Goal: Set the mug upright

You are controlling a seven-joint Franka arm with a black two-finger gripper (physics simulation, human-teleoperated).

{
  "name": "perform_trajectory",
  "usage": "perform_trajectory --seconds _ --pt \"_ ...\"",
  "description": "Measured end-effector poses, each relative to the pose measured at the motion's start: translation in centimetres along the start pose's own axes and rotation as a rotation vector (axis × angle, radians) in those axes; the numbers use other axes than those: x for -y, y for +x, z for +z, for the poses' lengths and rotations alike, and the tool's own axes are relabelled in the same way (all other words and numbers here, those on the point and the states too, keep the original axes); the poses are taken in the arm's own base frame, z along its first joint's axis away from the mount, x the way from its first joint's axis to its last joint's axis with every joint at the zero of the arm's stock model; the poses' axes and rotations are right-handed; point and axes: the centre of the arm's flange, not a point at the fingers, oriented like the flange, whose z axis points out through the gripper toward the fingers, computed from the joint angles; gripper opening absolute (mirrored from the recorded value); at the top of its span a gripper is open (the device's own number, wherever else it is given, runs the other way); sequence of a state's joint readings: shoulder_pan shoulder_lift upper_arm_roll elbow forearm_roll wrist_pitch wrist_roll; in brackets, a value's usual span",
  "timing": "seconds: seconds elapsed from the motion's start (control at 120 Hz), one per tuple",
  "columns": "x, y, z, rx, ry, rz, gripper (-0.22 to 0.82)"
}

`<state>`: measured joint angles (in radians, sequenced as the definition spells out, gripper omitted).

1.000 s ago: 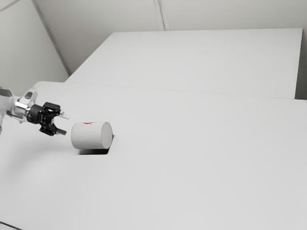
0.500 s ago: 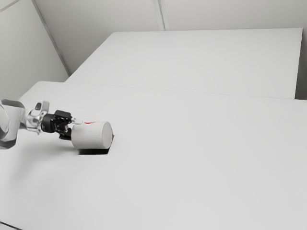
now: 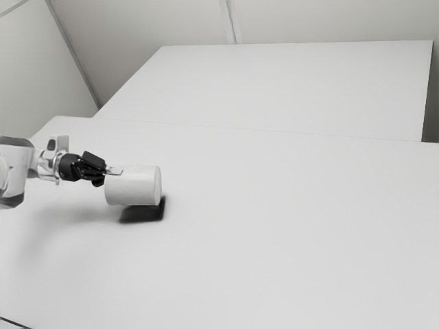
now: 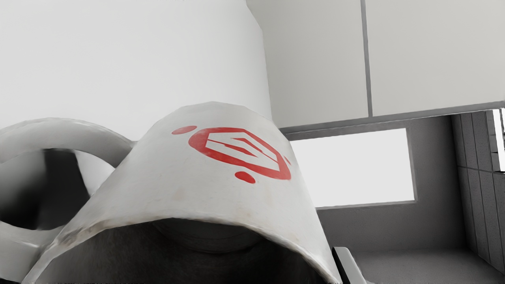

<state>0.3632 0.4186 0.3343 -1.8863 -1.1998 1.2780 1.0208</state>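
The claw [image 3: 112,175] is closed on the mug [image 3: 134,186], holding it at its open end, with 1 pale finger [image 4: 348,265] along the outside of the wall; where the other finger sits, I cannot tell. The mug is on its side rather than upright, its base facing the exterior view's right and its mouth [image 4: 177,252] toward the claw. It hangs just above the white surface [image 3: 274,247], its dark shadow [image 3: 142,214] beneath and apart from it. In the wrist view the handle [image 4: 71,132] stands out on the side of the mug away from the visible finger, and the mug's wall bears a red emblem [image 4: 197,138], a ring with 2 ovals beside it. The arm [image 3: 17,164] comes in from the exterior view's left. Pale wall panels [image 4: 315,59] rise beyond the surface
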Motion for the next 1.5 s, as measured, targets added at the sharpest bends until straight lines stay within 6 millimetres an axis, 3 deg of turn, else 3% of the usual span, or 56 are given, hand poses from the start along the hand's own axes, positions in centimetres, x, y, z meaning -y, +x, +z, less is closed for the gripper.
perform_trajectory --seconds 0.108,0.225,0.625,0.85,1.108,1.167,1.342,1.5 --pt "-4.3 1.2 2.4 0.070 0.051 0.081 -0.16" --pt "-8.5 2.5 6.0 0.205 0.239 0.150 -0.17" --pt "-16.3 4.8 15.2 0.582 1.032 0.349 -0.18" --pt "-13.5 3.1 16.8 0.563 1.243 0.332 -0.18" --pt "-9.7 2.0 18.7 0.506 1.322 0.264 -0.16" --pt "-9.2 2.0 18.7 0.485 1.330 0.244 -0.10" --pt "-9.4 2.2 18.6 0.422 1.345 0.207 0.27" --pt "-13.3 2.7 18.0 0.343 1.355 0.215 0.45"
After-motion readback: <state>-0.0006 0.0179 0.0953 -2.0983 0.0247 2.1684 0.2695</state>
